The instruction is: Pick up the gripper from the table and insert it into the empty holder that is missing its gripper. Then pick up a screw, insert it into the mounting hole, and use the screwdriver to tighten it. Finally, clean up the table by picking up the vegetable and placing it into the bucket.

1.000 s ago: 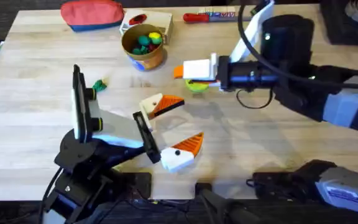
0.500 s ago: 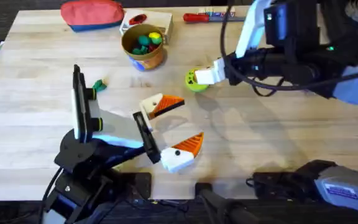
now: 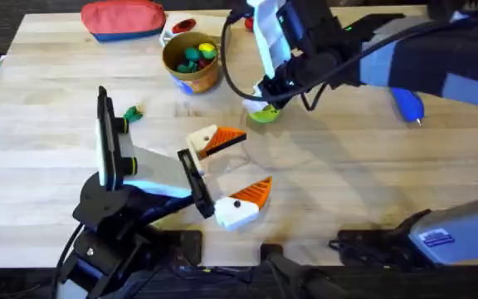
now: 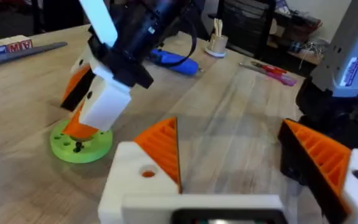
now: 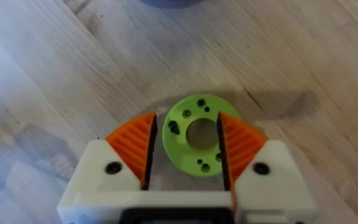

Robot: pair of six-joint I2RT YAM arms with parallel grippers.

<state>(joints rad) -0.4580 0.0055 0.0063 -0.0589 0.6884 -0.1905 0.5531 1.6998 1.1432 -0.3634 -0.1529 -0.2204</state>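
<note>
counter [image 3: 372, 191]: carrying everything | right claw [image 5: 185, 155]: hanging over the green disc [image 5: 196, 143] mid-counter, fingers spread wide, gripping nothing | left claw [image 3: 231, 178]: spreading wide near the front edge | bucket [image 3: 192, 62]: sitting near the back edge | screwdriver [image 3: 407, 104]: lying toward the right edge | vegetable [image 3: 133, 114]: lying left of centre

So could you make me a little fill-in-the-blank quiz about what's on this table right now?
1. The right gripper is poised over a small ____ disc.
2. Its open fingers have ____ ribbed pads.
3. The round bucket already holds toy ____.
4. The blue screwdriver lies on the ____.

Missing words: green; orange; foods; table
</note>
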